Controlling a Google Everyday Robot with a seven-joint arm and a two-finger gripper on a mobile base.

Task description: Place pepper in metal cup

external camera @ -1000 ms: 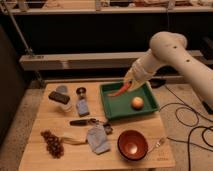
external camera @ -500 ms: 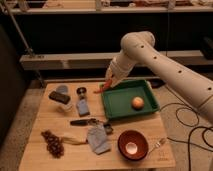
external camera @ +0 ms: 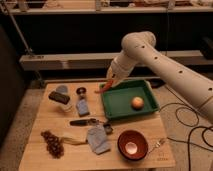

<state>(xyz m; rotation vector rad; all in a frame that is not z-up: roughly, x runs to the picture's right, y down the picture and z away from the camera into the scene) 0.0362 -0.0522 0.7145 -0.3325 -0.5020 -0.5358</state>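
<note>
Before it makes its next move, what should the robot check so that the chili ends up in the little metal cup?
1. Pepper held: ok. The gripper has its fingers shut on it, at the green tray's left edge.
2. Gripper above the metal cup: not ok. The cup stands further left in the view.
3. Cup upright: ok, as it seems.
4. Cup empty: cannot tell.
5. Way to the cup free: ok. Only bare table shows between them.
6. Orange fruit out of the way: ok. It lies in the tray.
</note>
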